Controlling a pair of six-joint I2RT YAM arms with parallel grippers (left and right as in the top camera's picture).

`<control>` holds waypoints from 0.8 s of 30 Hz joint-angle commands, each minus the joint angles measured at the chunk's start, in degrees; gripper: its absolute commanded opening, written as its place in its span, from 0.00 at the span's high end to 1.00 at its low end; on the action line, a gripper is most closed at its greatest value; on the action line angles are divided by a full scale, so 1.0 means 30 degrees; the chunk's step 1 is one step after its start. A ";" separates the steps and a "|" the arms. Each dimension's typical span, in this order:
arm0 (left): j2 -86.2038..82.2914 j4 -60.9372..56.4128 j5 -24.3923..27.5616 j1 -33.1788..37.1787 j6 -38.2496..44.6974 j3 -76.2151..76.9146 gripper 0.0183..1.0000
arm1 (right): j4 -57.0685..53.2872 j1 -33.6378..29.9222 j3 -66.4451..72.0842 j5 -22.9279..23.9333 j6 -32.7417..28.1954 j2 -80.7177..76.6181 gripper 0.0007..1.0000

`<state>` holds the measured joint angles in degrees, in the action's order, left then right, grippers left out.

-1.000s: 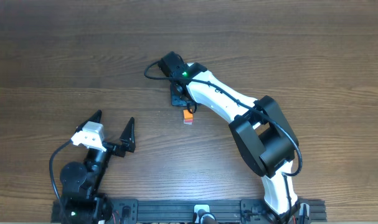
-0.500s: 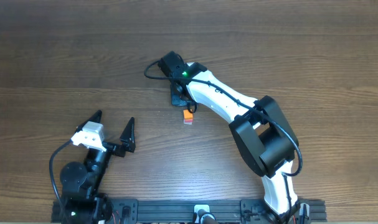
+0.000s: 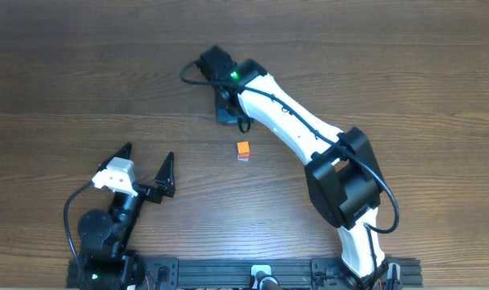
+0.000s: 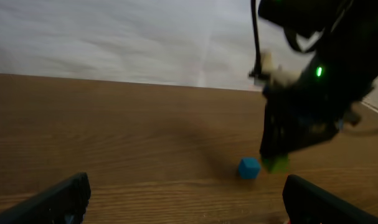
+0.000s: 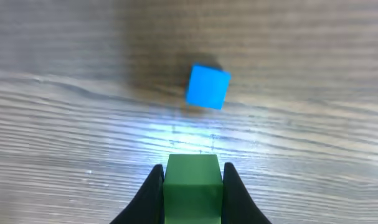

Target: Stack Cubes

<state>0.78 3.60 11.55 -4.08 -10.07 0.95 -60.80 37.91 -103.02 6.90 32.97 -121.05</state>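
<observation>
1. The left arm (image 3: pixel 107 229) stands at the lower left of the table (image 3: pixel 389 64), folded back close to its base. The left gripper (image 3: pixel 149 151) is high over bare wood, its fingers spread wide apart with nothing between them. It is well apart from every cube.

2. The right gripper (image 3: pixel 225 113) is left of centre in the upper half of the top view and points down at the table. Its jaws are clamped on the green cube (image 5: pixel 193 180), one finger on each side face. A green light (image 3: pixel 237 76) glows on the wrist.

3. The blue cube (image 5: pixel 208 86) lies on the wood near the green cube, with a gap of bare table between them. In the left wrist view the two appear side by side under the right gripper. The green cube is lifted clear of the table.

4. The orange cube (image 3: pixel 243 150) sits on top of a stack, with a red and a white cube under it, nearer the bases than the right gripper and just right of it. Nothing covers it.

5. The right arm (image 3: pixel 292 129) reaches from its base at the lower right diagonally up and across the middle, its elbow (image 3: pixel 345 181) bent above the base.
</observation>
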 commanded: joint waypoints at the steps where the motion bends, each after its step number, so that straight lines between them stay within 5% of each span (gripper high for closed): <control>1: -0.0168 -0.0073 -0.0240 -0.0051 0.0284 -0.0211 0.00 | -0.1610 -0.0029 -0.2069 0.0612 -0.0022 0.0029 0.99; 17: -0.0168 -0.0073 -0.0240 -0.0058 0.0284 -0.0211 0.00 | -0.5661 0.1865 -0.2055 -0.0342 0.0801 0.2390 0.99; 24: -0.0168 -0.0073 -0.0240 -0.0058 0.0284 -0.0204 0.00 | -0.4131 0.2426 0.0991 -0.0517 0.1588 0.3876 0.99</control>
<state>0.78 3.60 11.55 -4.08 -10.04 0.95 -74.61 44.16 -103.90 5.93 36.01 -113.30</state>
